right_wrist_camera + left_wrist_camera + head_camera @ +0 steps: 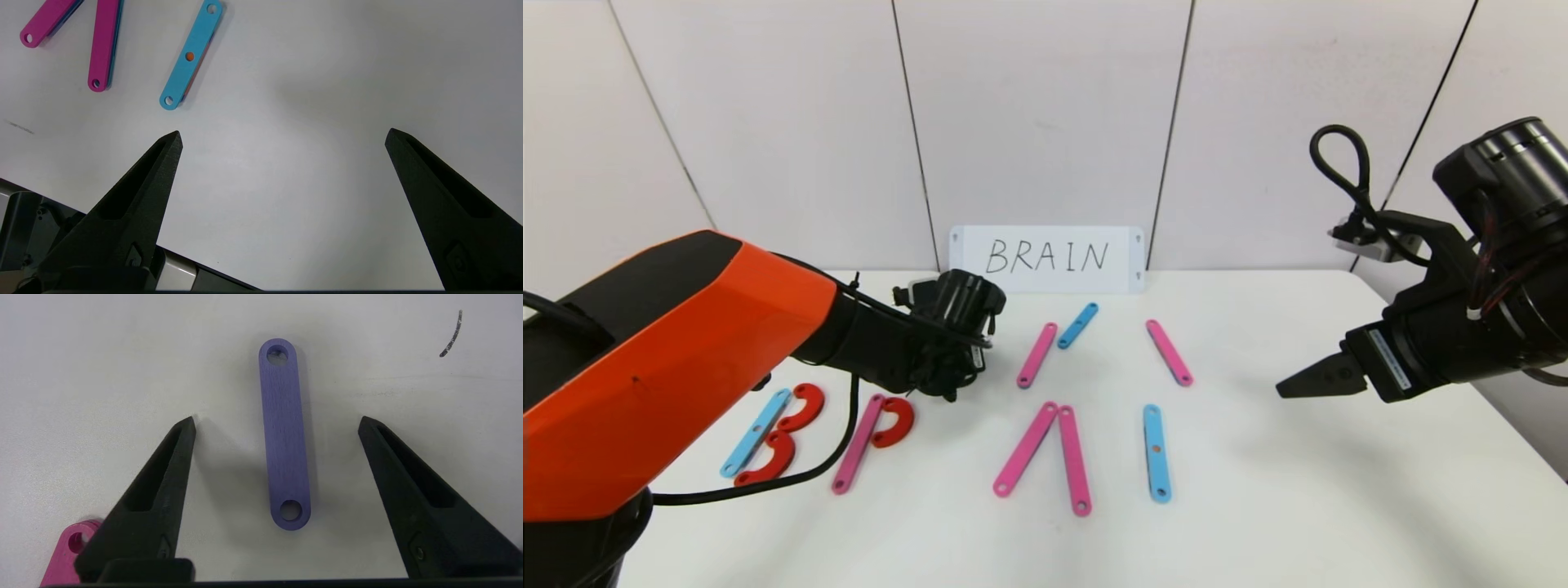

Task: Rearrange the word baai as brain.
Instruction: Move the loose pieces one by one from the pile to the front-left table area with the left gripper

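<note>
left claw: I've got it spread open, straddling a purple strip flat on the worktop, lined up so closing pinches its long edges.
word: centre, head view.
right claw: wide open, empty, parked right.

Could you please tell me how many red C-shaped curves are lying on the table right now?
3. Two red curves stack beside the blue strip as the B; one sits by the pink strip. The left arm may hide others.
</note>
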